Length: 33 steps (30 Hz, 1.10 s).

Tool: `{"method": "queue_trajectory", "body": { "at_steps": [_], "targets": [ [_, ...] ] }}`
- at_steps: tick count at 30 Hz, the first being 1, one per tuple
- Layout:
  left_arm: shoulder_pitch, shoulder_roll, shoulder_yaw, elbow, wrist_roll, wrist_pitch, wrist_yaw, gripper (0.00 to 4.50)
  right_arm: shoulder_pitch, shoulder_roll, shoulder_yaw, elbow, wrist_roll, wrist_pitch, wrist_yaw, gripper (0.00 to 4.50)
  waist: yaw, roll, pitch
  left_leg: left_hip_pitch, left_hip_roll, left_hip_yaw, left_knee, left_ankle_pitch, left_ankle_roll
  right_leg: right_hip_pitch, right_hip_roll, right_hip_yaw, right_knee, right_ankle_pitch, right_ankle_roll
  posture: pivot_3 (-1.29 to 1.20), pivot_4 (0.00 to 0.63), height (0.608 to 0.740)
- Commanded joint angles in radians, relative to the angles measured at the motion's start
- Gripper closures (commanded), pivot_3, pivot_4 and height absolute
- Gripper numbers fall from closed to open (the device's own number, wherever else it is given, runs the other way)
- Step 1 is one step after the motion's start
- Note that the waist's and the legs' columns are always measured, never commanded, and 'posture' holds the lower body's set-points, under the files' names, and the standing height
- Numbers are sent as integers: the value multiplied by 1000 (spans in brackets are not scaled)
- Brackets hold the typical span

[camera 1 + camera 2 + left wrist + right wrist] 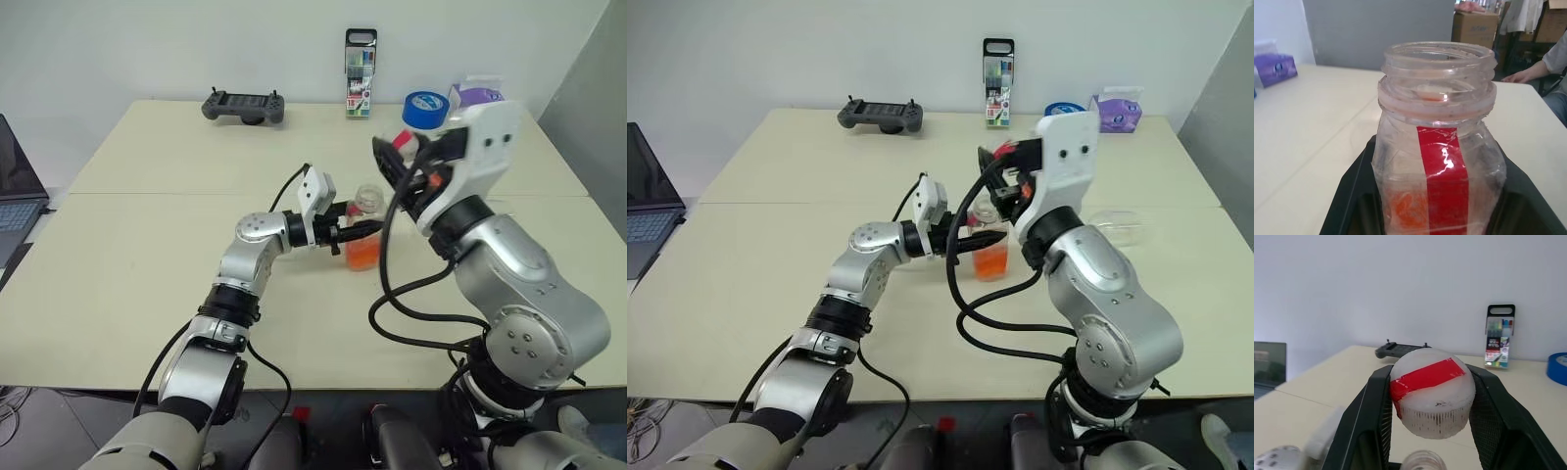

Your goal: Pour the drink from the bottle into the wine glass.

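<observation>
The bottle (364, 227) is held upright in the air over the table's middle, uncapped, its mouth open, a red label strip (1442, 171) down its side. The orange drink (990, 259) fills its lower part. My left gripper (355, 231) reaches in level from the left and is shut on the bottle's body; its black fingers (1352, 196) flank the bottle. Just above and right of the bottle, my right gripper (1432, 401) is shut on the cap (1432, 391), which is white with red tape across it. The wine glass (1122, 227) shows as a clear shape on the table behind my right arm.
Along the far edge of the table (147, 245) are a black game controller (243, 106), an upright marker pack (360, 73), a blue tape roll (424, 106) and a purple tissue pack (1117, 108). A laptop (15, 191) stands off the left. A person's hand (1520, 76) rests beyond the table.
</observation>
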Motion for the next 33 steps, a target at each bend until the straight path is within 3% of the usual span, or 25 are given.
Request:
{"method": "queue_trajectory", "body": {
  "at_steps": [1,3,6,13,17,21,29,33],
  "targets": [
    [-25,-5,15,-9,-6,-43,-7,2679,-9,-17,-28,-27,1,10,-23,2650,1,0,0,0,0,0,0,0,0,0,0,0,0,0,0,0,150,740],
    [-25,-6,19,-6,-6,-50,-7,2679,32,-51,-52,-12,-52,3,-70,2650,2,0,0,0,-1,1,0,0,0,0,-1,1,-1,0,0,0,150,740],
    [-33,-5,28,-3,-8,-60,0,2679,217,-127,-95,13,-140,-86,-115,2650,7,-1,-1,0,-1,1,0,0,0,1,-2,0,-2,0,0,0,150,740],
    [-63,-11,47,-24,-19,-47,10,2679,544,-169,-217,282,-222,-462,-110,2650,2,-1,-1,0,-2,5,0,0,0,1,-2,2,-1,0,1,0,150,740],
    [-81,-10,53,-33,-24,-38,10,2679,539,-201,-232,449,-215,-602,-83,1435,-7,-1,-1,3,-1,9,0,0,0,1,1,5,-1,-1,1,0,150,740],
    [-93,3,58,-14,-17,-47,8,2679,508,-230,-217,555,-214,-575,-78,37,-10,0,-1,3,-1,9,-1,0,0,1,4,4,-1,-1,2,0,150,740],
    [-135,58,86,87,4,-93,33,2679,494,-290,-172,445,-229,-493,-66,0,-7,0,-1,2,0,7,0,0,0,1,3,3,0,0,1,0,150,740],
    [-160,101,115,146,19,-124,62,2679,477,-402,-55,266,-275,-427,-22,0,-7,0,0,1,0,8,0,0,0,1,2,3,-1,-1,1,0,150,740]
  ]
}}
